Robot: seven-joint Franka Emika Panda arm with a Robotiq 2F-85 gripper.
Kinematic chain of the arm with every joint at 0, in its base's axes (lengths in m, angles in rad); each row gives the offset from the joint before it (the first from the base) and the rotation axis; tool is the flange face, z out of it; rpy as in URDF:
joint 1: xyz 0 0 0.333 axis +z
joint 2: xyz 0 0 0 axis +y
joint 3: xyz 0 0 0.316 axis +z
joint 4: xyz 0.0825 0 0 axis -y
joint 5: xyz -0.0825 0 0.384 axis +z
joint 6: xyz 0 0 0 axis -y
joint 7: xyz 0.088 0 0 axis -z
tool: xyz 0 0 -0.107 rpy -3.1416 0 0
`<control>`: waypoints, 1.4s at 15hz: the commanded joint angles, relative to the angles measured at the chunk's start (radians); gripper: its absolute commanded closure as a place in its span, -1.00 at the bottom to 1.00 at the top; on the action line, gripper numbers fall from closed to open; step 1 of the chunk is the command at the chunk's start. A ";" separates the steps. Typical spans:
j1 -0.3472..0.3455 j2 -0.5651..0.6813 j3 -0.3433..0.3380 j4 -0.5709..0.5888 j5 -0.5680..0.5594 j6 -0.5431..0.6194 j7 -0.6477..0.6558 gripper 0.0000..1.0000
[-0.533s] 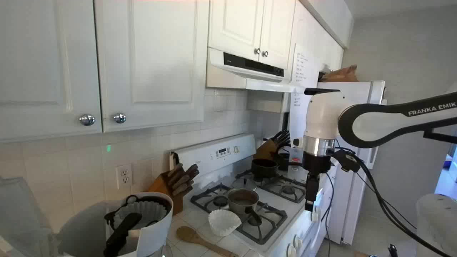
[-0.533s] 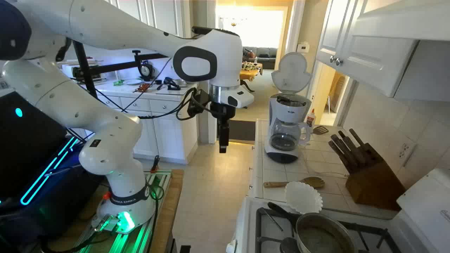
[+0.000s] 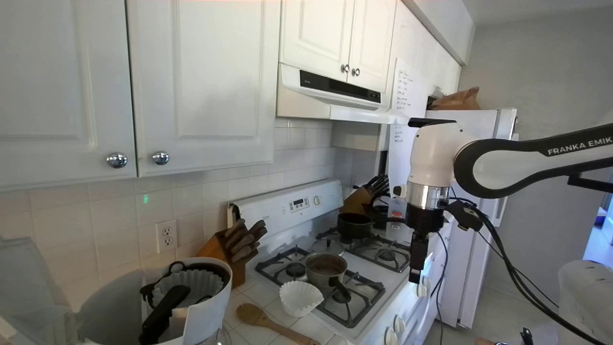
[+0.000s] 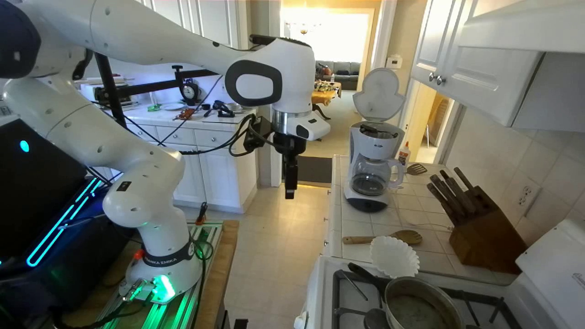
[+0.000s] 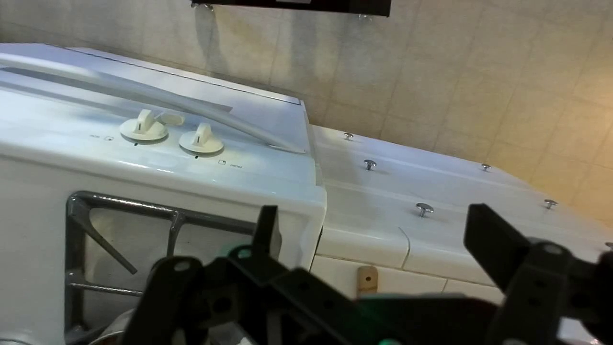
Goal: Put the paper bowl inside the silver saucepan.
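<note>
My gripper [image 5: 378, 235] hangs pointing down in both exterior views. State is easy from the wrist view: my fingers [image 5: 493, 244] stand wide apart, big gap between them. Paper bowl [image 4: 394, 257]: white, fluted edge, at the seam where tiled counter [image 4: 361, 224] meets stove [image 5: 268, 172], outside the silver saucepan [image 4: 422, 304] and well apart from my fingers. Both exterior views put it just beside the saucepan; touching or not, I can't tell. Saucepan is upright on the grate [image 5: 124, 204] nearest the counter, black handle [image 4: 366, 274] out toward the stove front. Wooden spoon [image 4: 408, 236] lies on the tiles, close by the bowl, which covers part of it in an exterior view. Knife block [image 4: 489, 242] stands on the counter, just beside the stove. Coffee maker [image 4: 374, 153] farther along the counter, flip-up lid [image 4: 379, 93] raised; slotted spatula [image 4: 417, 169] and a small bottle [image 4: 404, 154] near it. Dark pot [image 3: 354, 227] sits farther back on the stove; clear lid [image 3: 328, 247] between it and the saucepan. My wrist view also takes in two stove knobs [image 5: 201, 141], the floor [image 5: 407, 81] and the tip of a wooden handle [image 5: 368, 278] on the counter. Too dim low in that view for me to name more.
</note>
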 commanded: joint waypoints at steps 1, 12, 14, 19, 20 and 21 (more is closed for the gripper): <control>-0.025 0.002 0.013 -0.004 -0.038 0.051 0.010 -1.00; -0.021 0.131 -0.087 0.015 -0.328 0.316 -0.449 -1.00; -0.019 0.179 -0.080 0.008 -0.357 0.426 -0.437 -1.00; -0.053 0.342 -0.040 0.018 -0.453 0.627 -0.371 -1.00; -0.064 0.374 -0.028 0.022 -0.479 0.657 -0.352 -1.00; -0.073 0.407 -0.015 0.028 -0.500 0.681 -0.326 -1.00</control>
